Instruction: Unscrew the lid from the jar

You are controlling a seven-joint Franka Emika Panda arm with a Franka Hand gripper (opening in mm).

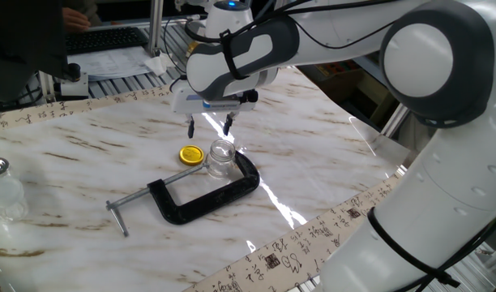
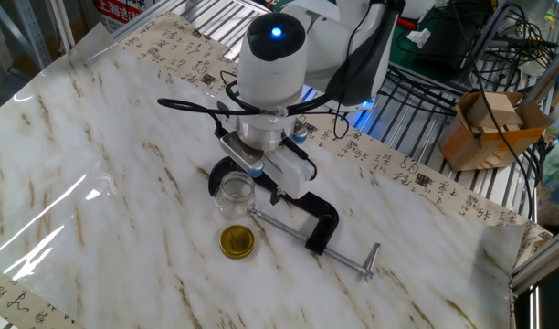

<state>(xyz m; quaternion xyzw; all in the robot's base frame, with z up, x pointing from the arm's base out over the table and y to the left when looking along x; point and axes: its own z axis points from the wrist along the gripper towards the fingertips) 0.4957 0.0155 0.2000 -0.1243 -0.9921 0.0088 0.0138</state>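
The yellow lid [image 1: 191, 154] lies flat on the marble table, off the jar and just left of it; it also shows in the other fixed view [image 2: 237, 241]. The small clear glass jar [image 1: 221, 159] stands open-topped, held in the jaws of a black C-clamp [image 1: 201, 195]; the other fixed view also shows the jar [image 2: 233, 195]. My gripper [image 1: 209, 126] hangs above and slightly behind the jar, fingers apart and empty. In the other fixed view its fingertips are mostly hidden by the gripper's own body.
The C-clamp's screw handle [image 1: 118, 216] sticks out to the front left; the clamp also shows in the other fixed view [image 2: 318, 226]. A larger glass vessel with a silver top [image 1: 0, 186] stands at the left edge. A cardboard box [image 2: 488, 126] sits off the table.
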